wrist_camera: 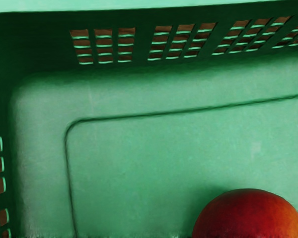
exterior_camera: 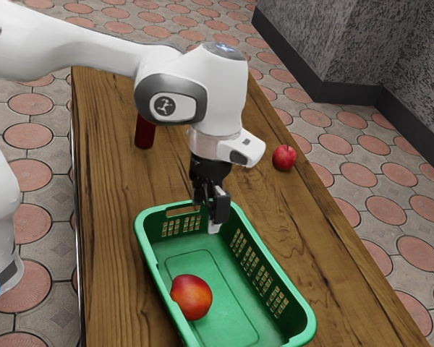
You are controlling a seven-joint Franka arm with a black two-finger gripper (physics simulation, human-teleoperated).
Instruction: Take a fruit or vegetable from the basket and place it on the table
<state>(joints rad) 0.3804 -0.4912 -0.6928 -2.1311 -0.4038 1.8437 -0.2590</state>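
Resting in basket [exterior_camera: 239, 296], fruit [exterior_camera: 192, 297]; basket's end cropped

On my exterior view, the basket [exterior_camera: 202, 259] stands on the table [exterior_camera: 112, 253], a peach [exterior_camera: 193, 298] on its floor near the wall at that view's left. Behind the basket I see an apple [exterior_camera: 284, 157] on the table at the view's right, a cylinder [exterior_camera: 145, 134] at its left.
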